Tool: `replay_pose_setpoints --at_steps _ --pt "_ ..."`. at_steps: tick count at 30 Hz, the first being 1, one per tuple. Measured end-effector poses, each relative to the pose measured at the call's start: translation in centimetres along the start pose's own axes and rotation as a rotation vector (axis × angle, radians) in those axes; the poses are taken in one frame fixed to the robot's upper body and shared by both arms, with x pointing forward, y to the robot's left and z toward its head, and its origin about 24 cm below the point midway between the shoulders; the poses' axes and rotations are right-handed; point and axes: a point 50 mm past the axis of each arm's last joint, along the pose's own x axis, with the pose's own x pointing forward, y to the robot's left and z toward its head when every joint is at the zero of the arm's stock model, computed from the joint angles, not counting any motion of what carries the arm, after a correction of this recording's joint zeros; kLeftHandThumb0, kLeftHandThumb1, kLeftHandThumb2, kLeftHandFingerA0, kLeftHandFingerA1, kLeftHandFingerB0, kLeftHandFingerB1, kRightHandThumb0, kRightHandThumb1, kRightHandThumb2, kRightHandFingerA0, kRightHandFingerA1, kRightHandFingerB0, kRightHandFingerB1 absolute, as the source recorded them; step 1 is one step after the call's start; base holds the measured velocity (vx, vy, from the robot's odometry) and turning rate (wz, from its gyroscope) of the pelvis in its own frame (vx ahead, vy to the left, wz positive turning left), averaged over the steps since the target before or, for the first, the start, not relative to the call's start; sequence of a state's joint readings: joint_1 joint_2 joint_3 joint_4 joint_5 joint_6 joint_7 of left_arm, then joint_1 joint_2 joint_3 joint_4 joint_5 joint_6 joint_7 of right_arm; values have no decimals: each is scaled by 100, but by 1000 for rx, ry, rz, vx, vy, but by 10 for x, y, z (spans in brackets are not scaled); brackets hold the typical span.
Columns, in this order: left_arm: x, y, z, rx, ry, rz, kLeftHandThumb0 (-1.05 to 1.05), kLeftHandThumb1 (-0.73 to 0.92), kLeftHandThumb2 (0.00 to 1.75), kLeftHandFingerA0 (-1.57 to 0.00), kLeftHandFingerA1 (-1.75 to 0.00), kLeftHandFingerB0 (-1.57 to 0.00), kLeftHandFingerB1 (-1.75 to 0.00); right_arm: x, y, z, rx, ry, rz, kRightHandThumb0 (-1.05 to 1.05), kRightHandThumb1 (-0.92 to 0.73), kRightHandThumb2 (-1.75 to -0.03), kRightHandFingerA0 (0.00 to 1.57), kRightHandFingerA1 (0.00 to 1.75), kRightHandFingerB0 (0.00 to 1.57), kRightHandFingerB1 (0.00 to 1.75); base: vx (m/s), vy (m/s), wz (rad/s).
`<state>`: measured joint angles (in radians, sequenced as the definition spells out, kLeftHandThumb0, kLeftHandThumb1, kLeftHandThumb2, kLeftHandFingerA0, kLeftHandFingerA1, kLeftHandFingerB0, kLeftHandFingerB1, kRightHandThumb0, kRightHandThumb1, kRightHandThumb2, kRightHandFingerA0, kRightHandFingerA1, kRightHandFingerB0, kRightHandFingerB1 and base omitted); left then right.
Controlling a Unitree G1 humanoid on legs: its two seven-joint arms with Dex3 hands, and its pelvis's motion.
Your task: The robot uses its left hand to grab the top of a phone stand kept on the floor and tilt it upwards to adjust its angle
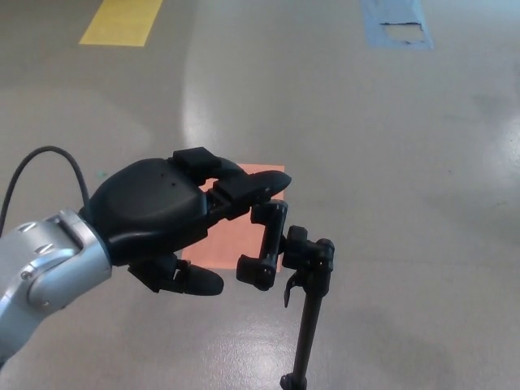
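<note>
With my black left hand point(166, 223) spread open beside the black phone-stand clamp point(266, 245) on its pole (standing on grey floor), I'd straddle the clamp before closing.

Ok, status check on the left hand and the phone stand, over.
Left robot hand open, fingers over the clamp, thumb below. Phone stand upright on floor, not gripped. Right hand not in view. Nothing in the way.

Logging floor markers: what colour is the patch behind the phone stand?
Salmon-orange rectangular floor patch, clearest in the head view.
</note>
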<state>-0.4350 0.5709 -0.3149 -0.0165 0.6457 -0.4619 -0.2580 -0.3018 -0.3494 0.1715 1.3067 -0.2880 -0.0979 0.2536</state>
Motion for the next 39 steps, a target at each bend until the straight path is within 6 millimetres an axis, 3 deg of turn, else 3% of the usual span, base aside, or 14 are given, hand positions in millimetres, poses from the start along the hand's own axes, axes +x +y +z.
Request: replay_pose_setpoints --at_steps 1,17,18,23,24,33,37,38,39 --pt "0 0 0 -1 1 0 -81 74 63 -20 -30 0 -16 0 -1 1 1 -3 0 -60 -77 -63 27 42 23 33 0 0 0" --pt "0 -6 1 -13 10 -11 -80 72 64 -19 -30 0 -18 0 -4 7 -1 -17 -6 -60 -76 -62 30 42 23 32 0 0 0" --pt "0 -7 1 -14 10 -12 -80 72 63 -19 -30 0 -18 0 -4 7 -1 -18 -7 -64 -60 -93 25 53 17 46 0 0 0" --pt "-1 -10 2 -23 11 -20 -79 72 64 -20 -31 0 -18 0 -5 8 -1 -20 -7 -64 -60 -92 24 52 17 45 0 0 0" --pt "-1 -13 3 -29 10 -25 -80 58 91 -14 -42 -2 -19 0 -5 8 -1 -20 -7 -64 -60 -93 24 52 17 45 0 0 0" --pt "-2 -26 7 -46 10 -52 -79 57 92 -15 -43 -1 -19 0 -6 8 1 -21 -8 -63 -60 -92 24 52 16 45 0 0 0" --pt "-3 -32 8 -50 14 -58 -81 57 91 -14 -42 -3 -21 0 -7 9 10 -23 -10 -63 -60 -93 26 52 17 45 0 0 0" --pt "-3 -33 8 -51 14 -57 -79 72 63 -20 -30 -1 -19 0 -7 9 10 -24 -11 -63 -60 -92 25 52 17 45 0 0 0" --pt "-4 -33 8 -52 15 -57 -79 72 63 -20 -30 -1 -19 0 -7 9 10 -25 -11 -63 -60 -92 25 52 17 45 0 0 0"
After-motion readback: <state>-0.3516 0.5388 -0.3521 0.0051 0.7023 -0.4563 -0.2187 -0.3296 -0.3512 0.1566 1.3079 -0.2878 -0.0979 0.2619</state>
